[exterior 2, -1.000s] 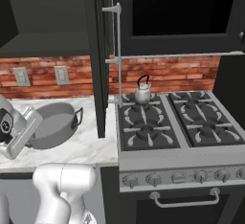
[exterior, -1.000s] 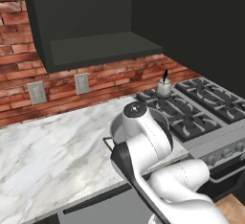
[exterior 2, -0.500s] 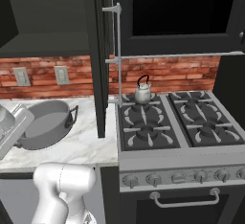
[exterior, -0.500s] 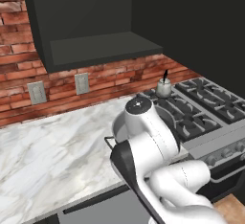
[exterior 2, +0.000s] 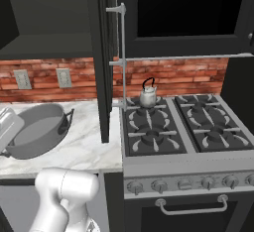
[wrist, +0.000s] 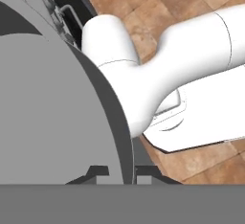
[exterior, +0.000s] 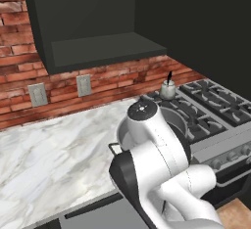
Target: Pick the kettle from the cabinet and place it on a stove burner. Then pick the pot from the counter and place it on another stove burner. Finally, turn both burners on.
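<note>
The pot [exterior 2: 34,129], wide, grey and lidless, is at the left over the marble counter [exterior 2: 84,149]. My gripper [wrist: 119,174] is shut on its rim, with the thin wall running between the two dark tips. The pot's grey side [wrist: 48,98] looms large in the hand view. From the left base view my own arm hides most of the pot [exterior: 172,119]. The small silvery kettle [exterior 2: 148,96] stands on the back left burner of the stove [exterior 2: 198,127], also seen as the kettle [exterior: 167,90] from the other side.
An open black cabinet door [exterior 2: 103,52] with a long bar handle hangs between counter and stove. The dark wall cabinet [exterior: 88,22] sits above the counter [exterior: 49,154]. Knobs [exterior 2: 183,184] line the range front. Brick wall with two outlets behind.
In the right base view the pot has slid to the left together with my hand on its rim. My arm's elbow has barely moved in the left base view. The kettle has stayed put.
</note>
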